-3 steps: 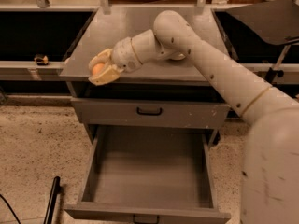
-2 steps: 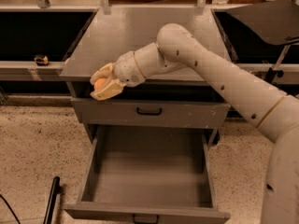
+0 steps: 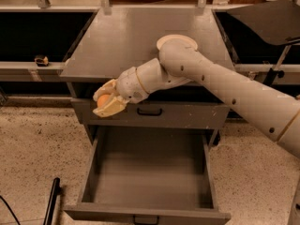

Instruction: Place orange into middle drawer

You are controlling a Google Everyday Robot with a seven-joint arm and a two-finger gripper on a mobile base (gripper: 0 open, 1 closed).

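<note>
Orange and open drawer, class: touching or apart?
Apart. The camera view shows the orange clamped in the gripper, held well above the open drawer.

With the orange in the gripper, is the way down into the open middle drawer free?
Probably yes. The gripper, shut on the orange, hangs in front of the closed top drawer, above the pulled-out middle drawer; nothing shows between them.

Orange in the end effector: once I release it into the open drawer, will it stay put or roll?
The orange looks round and smooth, so it will probably roll on the flat floor of the middle drawer; the walls should contain it. It seems firm: the end effector, above the drawer's left side, grips it without visible squashing.
</note>
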